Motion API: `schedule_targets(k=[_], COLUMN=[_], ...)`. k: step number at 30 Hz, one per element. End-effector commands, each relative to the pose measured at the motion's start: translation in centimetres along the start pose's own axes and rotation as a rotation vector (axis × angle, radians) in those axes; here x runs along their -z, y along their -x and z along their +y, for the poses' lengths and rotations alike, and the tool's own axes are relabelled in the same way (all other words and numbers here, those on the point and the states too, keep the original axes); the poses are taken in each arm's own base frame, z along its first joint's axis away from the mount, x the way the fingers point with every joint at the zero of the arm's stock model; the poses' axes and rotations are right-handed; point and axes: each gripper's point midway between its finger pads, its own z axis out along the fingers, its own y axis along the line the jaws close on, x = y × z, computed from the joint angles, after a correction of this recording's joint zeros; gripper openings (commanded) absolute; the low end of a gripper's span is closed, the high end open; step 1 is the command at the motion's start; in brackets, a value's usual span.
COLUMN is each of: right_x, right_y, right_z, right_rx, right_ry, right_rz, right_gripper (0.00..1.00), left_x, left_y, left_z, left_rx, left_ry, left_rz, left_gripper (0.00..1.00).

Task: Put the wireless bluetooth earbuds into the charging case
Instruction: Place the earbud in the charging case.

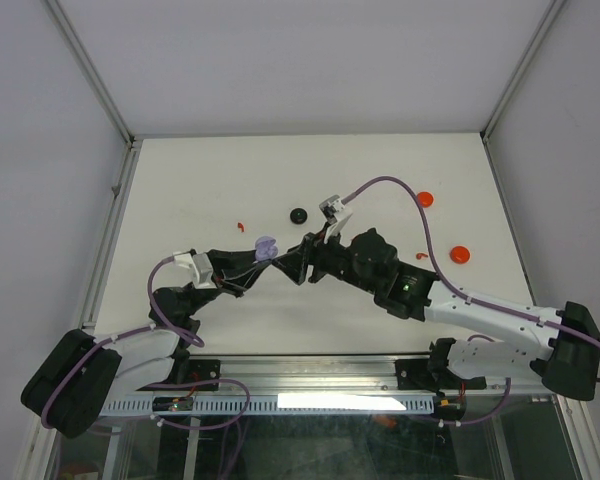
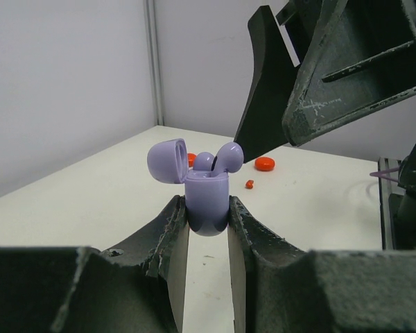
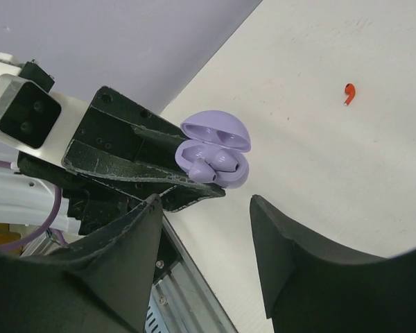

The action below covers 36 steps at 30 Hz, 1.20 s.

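The left tool point(image 2: 208, 229) pinches the purple charging case point(image 2: 206, 201) from both sides and holds it up above the white counter point(image 1: 380, 300). The case lid point(image 2: 168, 159) is flipped open. Two purple earbuds point(image 2: 222, 157) sit in the case, and their round tops stick up out of it. The right tool point(image 3: 204, 236) is right by the case with its two fingers point(image 3: 291, 257) spread apart, and nothing is between them. A tiny red earbud point(image 3: 349, 92) lies alone on the counter. Farther off on the counter lie two red round discs point(image 1: 460, 254) and one black disc point(image 1: 299, 216).
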Motion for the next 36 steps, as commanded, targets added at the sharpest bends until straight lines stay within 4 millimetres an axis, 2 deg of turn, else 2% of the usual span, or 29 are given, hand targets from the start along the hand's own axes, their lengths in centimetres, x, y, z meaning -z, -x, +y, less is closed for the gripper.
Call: schedule_targets(k=[1,26,36], right_x=[-0.1,-0.4,-1.2], right_y=[1.9,2.5,1.7], right_z=[2.5,4.9,6.2], right_rx=[0.038,0.046,0.041], right_ry=[0.102,0.222,0.286], right_rz=[-0.019,-0.023,0.027], right_gripper=[0.56,0.52,0.51], left_x=[-0.6,-0.9,-1.0], left_y=[3.4,2.6,2.0], left_z=[-1.5,-1.9,-1.7], left_rx=[-0.033,0.010,0.026], left_ry=[-0.078,-0.112,-0.111], left_rz=[-0.120,-0.086,-0.065], left_gripper=[0.13,0.13,0.13])
